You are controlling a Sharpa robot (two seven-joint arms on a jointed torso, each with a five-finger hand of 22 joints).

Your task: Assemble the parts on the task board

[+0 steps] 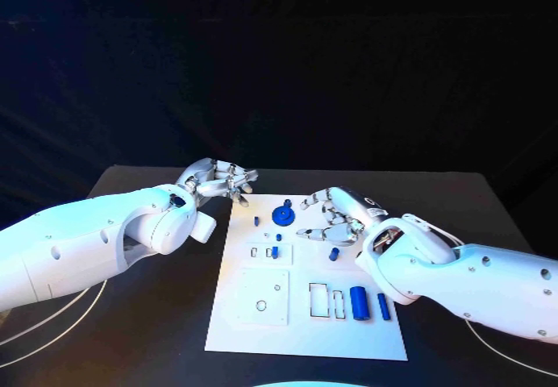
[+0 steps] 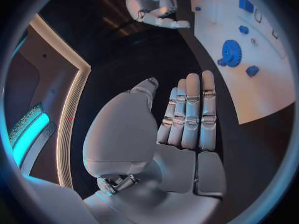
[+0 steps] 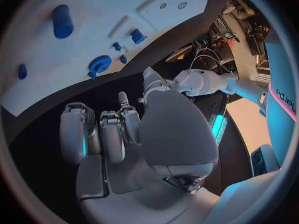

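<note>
- Both hands empty right now: the right hand (image 1: 337, 218) hovers over the upper right of the task board (image 1: 305, 339), fingers loosely curled and apart; the left hand (image 1: 218, 181) sits just off the board's upper left corner, fingers straight and side by side in its own wrist view.
- Between the two hands, at the board's top, lies the blue gear (image 1: 283, 215), a toothed disc with a hub.
- It looks like light, stiff, smooth plastic, so pinching across the toothed rim seems the best hold.
- Near the board's lower right lie blue cylinders (image 1: 360, 302), apt to roll.
- Under it all, the black bench (image 1: 139, 322).
</note>
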